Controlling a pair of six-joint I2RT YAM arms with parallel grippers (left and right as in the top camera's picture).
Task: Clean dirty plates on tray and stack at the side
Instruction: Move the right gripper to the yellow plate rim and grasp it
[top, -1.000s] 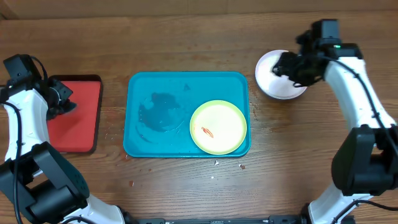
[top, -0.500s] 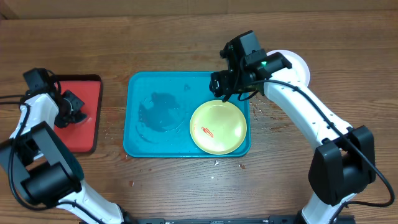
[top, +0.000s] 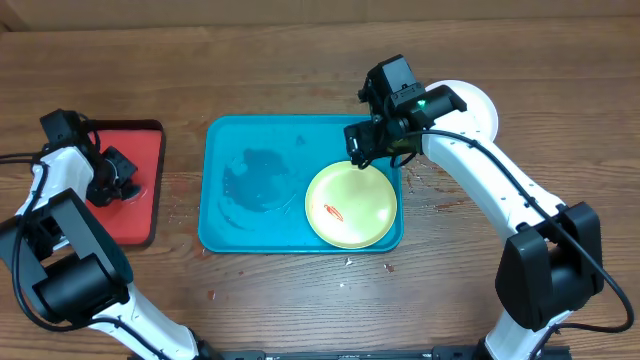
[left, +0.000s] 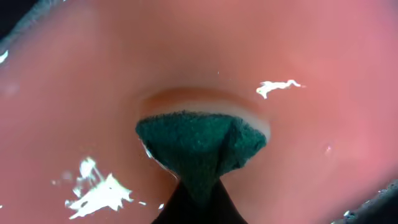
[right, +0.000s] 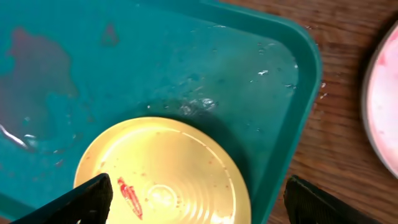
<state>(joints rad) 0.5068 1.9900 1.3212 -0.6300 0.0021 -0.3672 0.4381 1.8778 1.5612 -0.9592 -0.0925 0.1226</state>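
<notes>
while left jaws pinch coarse green sponge (left: 202, 146), right jaws spread above round yellow-green plate (top: 351, 205)

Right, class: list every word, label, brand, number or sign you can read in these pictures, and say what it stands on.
None: no writing can be read in any view.
The teal tray, yellow-green plate, white plate, red tray and green sponge show no print or label.
The red mark on the yellow-green plate is a smear, not a sign.
</notes>
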